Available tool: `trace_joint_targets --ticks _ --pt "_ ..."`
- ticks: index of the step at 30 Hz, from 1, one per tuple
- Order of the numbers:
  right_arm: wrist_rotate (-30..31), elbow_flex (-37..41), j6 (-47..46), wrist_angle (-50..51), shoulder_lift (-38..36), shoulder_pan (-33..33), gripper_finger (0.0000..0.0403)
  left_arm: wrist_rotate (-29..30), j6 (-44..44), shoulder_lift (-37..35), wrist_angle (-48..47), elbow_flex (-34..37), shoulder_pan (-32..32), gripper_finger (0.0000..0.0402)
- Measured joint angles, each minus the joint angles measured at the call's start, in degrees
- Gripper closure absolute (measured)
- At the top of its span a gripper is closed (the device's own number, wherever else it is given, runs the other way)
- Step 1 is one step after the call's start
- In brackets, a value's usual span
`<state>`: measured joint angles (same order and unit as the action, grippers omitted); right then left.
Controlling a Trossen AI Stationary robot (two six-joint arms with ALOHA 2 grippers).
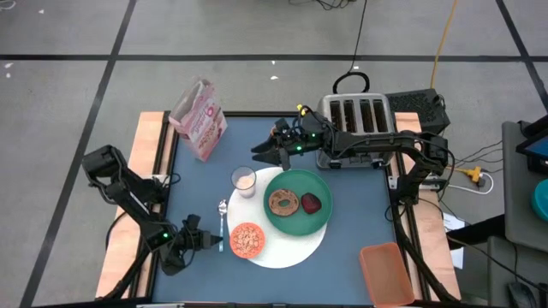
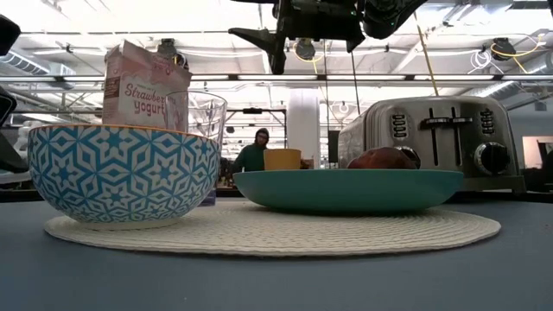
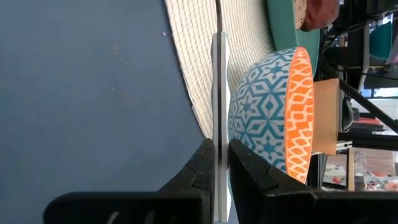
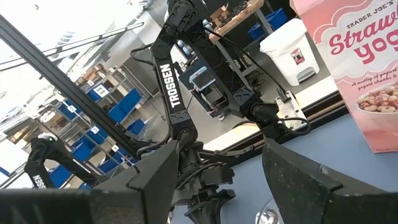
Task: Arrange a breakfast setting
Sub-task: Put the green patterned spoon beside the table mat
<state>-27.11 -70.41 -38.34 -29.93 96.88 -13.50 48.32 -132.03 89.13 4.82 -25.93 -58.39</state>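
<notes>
At the left of the table the left gripper [image 1: 214, 240] sits low beside the round white woven mat [image 1: 295, 254], its two dark fingers [image 3: 202, 168] pinched tight on the handle of the slim silver spoon [image 3: 219, 93], which lies along the mat's left edge with its bowl end pointing toward the small clear milk glass [image 1: 245, 180]. Just right of the spoon, nearly touching it, stands the small cereal bowl [image 1: 247, 240], orange inside and blue-and-white patterned outside, filled with cereal. The main risk, as I judge it, is here: the spoon is so close to the bowl's wall that any sideways drift on release or retreat could nudge the bowl, spill cereal, or leave the spoon crooked or half on the mat's rim. Behind, the pink cardboard cereal box [image 1: 199, 118] stands clear of the setting. Farther right, the round green plate [image 1: 310, 224] rests on the mat carrying a browned bagel [image 1: 282, 202] and a piece of dark red food [image 1: 310, 204]. The right gripper [image 1: 264, 147] hovers high above the table behind the glass, fingers spread apart and holding nothing; a careless descent could tip the glass. The silver four-slot toaster [image 1: 360, 118] stands at the far right.
</notes>
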Motion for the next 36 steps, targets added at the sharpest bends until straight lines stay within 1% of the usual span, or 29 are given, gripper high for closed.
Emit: trace_joint_targets --ticks 6,11,16,23,28,36 --pt "0.0 0.0 0.0 0.0 0.0 0.0 0.0181 -2.3 -1.6 -3.2 0.4 0.1 0.7 0.0373" --pt "0.0 0.0 0.0 0.0 0.0 0.0 0.0181 -9.6 -1.6 -4.1 0.3 0.1 2.4 0.0373" --pt "0.0 0.0 0.0 0.0 0.0 0.0 0.0181 -10.5 -1.2 -4.2 1.2 0.1 4.5 0.0373" --pt "0.0 0.0 0.0 0.0 0.0 0.1 0.0181 -16.5 -0.7 -4.2 0.0 0.1 7.4 0.0373" --pt "0.0 0.0 0.0 0.0 0.0 0.1 0.0181 -17.3 -0.3 -4.2 0.0 0.1 8.1 0.0370" --pt "0.0 0.0 0.0 0.0 0.0 0.1 0.0181 -17.4 1.5 -4.2 -0.1 0.1 8.1 0.0339"
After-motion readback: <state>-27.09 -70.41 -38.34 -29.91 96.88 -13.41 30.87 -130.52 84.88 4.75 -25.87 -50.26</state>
